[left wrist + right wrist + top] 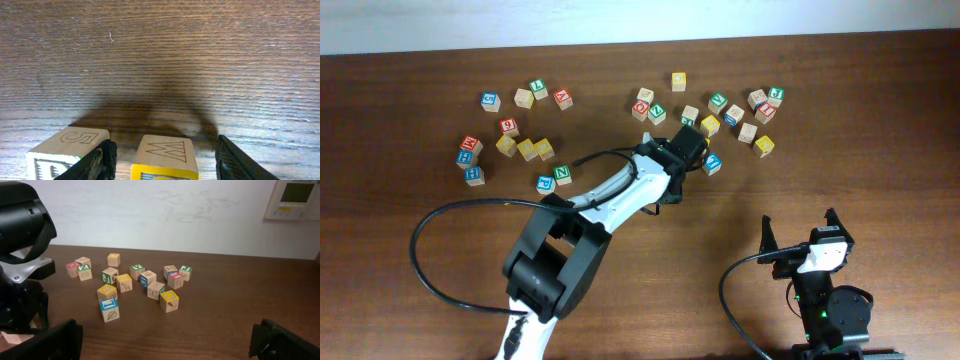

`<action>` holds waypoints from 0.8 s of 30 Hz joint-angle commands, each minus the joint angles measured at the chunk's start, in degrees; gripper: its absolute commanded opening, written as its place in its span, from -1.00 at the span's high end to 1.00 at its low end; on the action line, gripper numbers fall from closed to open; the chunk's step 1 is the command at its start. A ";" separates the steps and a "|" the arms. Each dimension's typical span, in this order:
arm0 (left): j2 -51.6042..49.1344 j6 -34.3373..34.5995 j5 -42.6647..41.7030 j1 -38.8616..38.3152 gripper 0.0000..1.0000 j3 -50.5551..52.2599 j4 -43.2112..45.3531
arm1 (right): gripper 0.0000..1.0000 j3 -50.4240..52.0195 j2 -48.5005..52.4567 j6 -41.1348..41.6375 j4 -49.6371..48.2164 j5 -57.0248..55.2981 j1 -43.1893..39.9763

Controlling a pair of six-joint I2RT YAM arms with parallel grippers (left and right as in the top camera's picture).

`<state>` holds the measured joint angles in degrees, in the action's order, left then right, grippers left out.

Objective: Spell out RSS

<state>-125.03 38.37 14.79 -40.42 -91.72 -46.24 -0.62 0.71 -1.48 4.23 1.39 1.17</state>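
left wrist view showed you a yellow-faced cube sitting between the jaws of your left gripper. it rested on the table, and its plain wooden top was carved with what read as an m or a w. the jaws stood wide, with a strip of bare tabletop on each side of the cube, so neither finger touched it. just outside the jaws, beside the finger at the picture's left, sat an s-topped cube. its front face was partly cut off by the frame, but its colour showed green.

overhead, the same yellow-faced cube was hidden under that gripper, on the near side of a cluster of cubes spread ahead of the jaws and to their right. several green-faced cubes lay in the scatter, but their letters were too small for you to read. another group of cubes sat well apart, off to the left of the jaws. a black cable looped beside the left arm's base.

your right gripper hung well apart from every cube, its jaws spread wide and holding nothing. right wrist view showed only bare table between its fingers. the cluster lay well ahead of those jaws, before a white wall.
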 commanded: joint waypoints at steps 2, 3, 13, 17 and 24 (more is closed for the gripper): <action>4.92 -0.31 -0.66 0.24 -0.10 -1.03 -0.13 | -0.97 0.31 0.02 0.22 0.28 -0.11 0.33; 5.53 -0.31 -0.66 0.24 -0.10 -1.03 -0.13 | -0.97 0.31 0.02 0.22 0.26 -0.11 0.33; 12.74 -0.35 -0.57 0.66 -0.05 -1.29 0.61 | -0.97 0.31 0.02 0.22 0.28 -0.11 0.33; 16.76 -0.33 -0.61 2.47 -0.18 -1.77 2.67 | -0.97 0.31 0.02 0.20 0.26 -0.11 0.33; 17.97 -0.31 0.70 6.67 -0.98 -1.77 4.24 | -0.97 0.31 0.02 0.22 0.28 -0.11 0.33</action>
<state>-107.98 38.37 14.13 -36.10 -92.68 -41.98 -0.62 0.71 -1.50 4.23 1.39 1.17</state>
